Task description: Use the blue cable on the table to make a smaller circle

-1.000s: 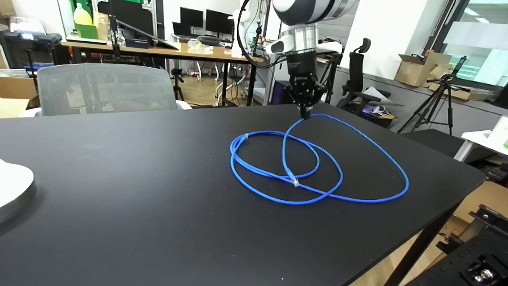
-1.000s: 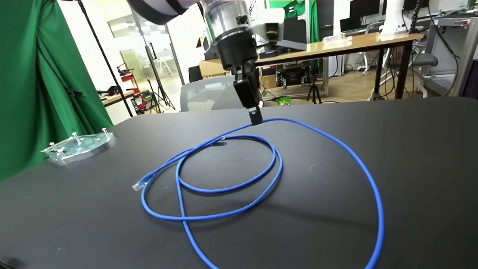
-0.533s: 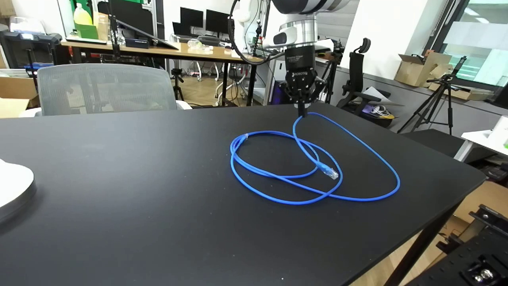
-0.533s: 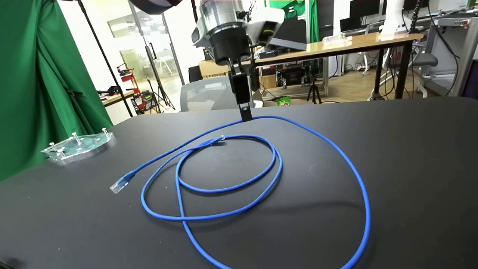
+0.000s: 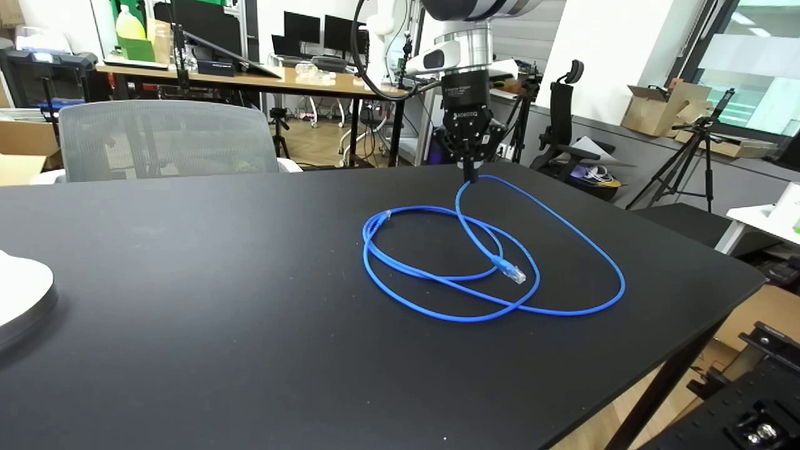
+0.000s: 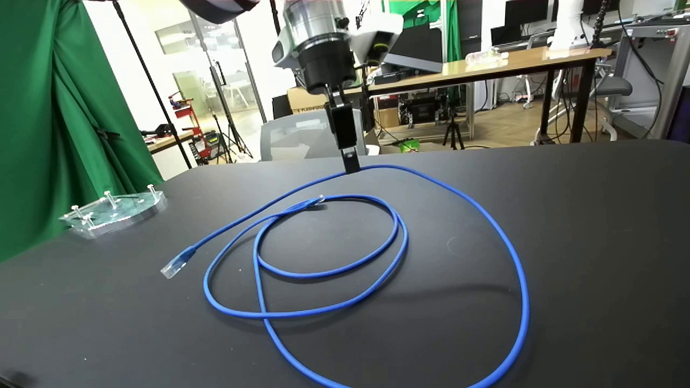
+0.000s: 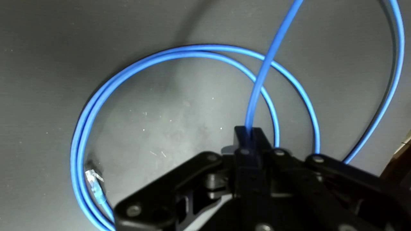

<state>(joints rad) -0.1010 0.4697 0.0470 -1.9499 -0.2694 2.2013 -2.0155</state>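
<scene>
I have my black two-fingered gripper (image 7: pixel 249 131) clenched on the long, thin, bright blue cable (image 7: pixel 266 65); in the wrist view it runs toward one o'clock, its coils lying toward nine on the matte black table (image 5: pixel 187 312).

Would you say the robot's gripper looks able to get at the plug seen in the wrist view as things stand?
Probably not just yet: the gripper is shut on the blue cable, so it would likely need to let go first. Nothing visible covers that plug, though.
</scene>
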